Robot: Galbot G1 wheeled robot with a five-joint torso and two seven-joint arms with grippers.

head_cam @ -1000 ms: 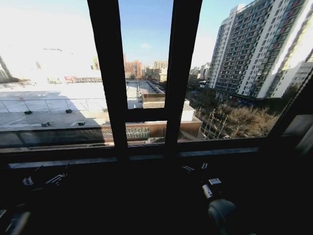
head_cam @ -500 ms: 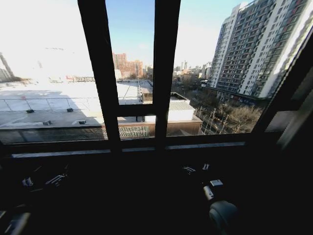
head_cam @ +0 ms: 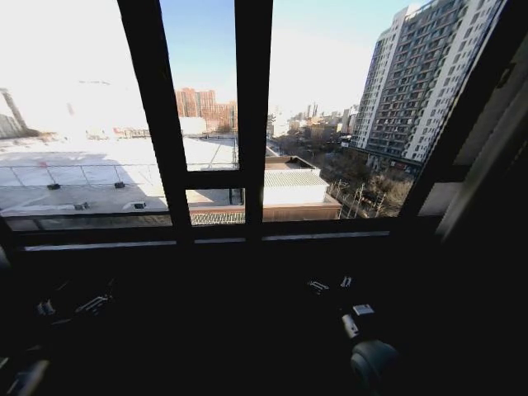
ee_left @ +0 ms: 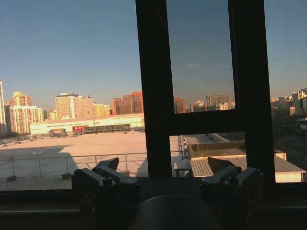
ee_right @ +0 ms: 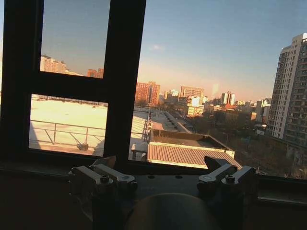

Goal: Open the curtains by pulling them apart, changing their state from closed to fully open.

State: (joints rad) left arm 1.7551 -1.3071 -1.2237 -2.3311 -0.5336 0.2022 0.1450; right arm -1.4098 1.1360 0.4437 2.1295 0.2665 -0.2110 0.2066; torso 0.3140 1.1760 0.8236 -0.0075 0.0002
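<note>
Low before the dark window frame [head_cam: 252, 124], the left gripper [ee_left: 165, 172] and right gripper [ee_right: 163, 171] hang spread wide, holding nothing. Beyond the glass lie sunlit rooftops and a tall tower block [head_cam: 421, 82].

High-rise room, black-framed window [head_cam: 252, 124], city rooftops [head_cam: 82, 177] below

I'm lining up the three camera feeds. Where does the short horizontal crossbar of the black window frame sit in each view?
Head view: the crossbar is left of centre, joining the two vertical bars.
Left wrist view: the crossbar joins the same two bars.
Right wrist view: the crossbar joins those bars, over a pale flat rooftop.
Shared landmark: the low building with the ribbed roof, outside.
</note>
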